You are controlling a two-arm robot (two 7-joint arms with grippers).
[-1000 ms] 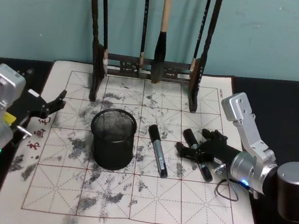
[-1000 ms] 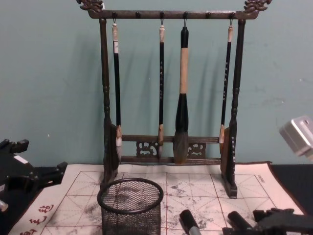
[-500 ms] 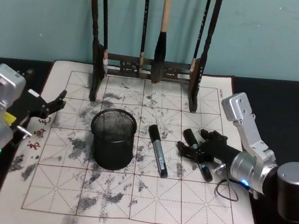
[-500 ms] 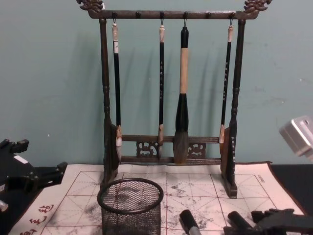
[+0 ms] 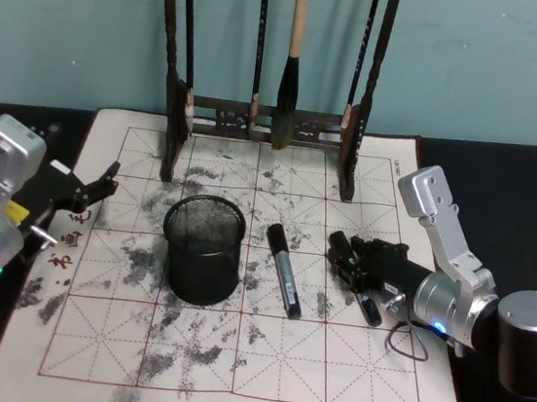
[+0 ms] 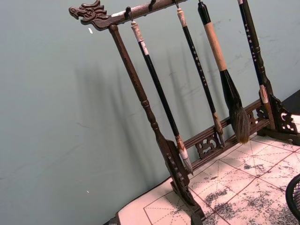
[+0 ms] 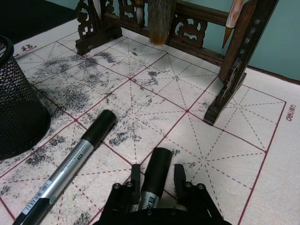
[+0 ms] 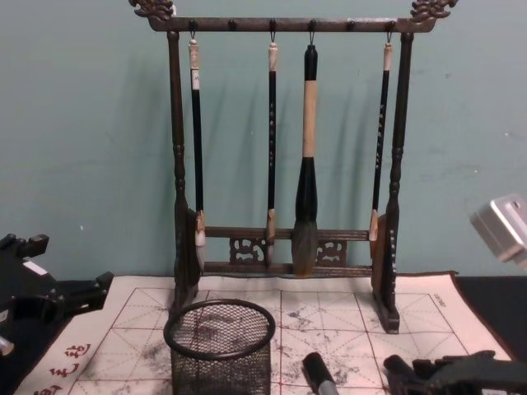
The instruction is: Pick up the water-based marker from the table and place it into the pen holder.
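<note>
Right gripper (image 7: 157,180) fingers clamped on marker (image 7: 153,177); marker flat on mat (image 7: 220,154)

Right gripper (image 5: 351,260) low, left gripper (image 5: 104,184) parked.

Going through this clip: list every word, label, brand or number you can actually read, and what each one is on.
"deli": red print on the right edge of the white gridded felt calligraphy mat.
Red characters at the mat's left edge: too blurred to read.
Label and barcode on the grey marker with black cap: too small.
White label on the black marker in the right gripper: unreadable.
</note>
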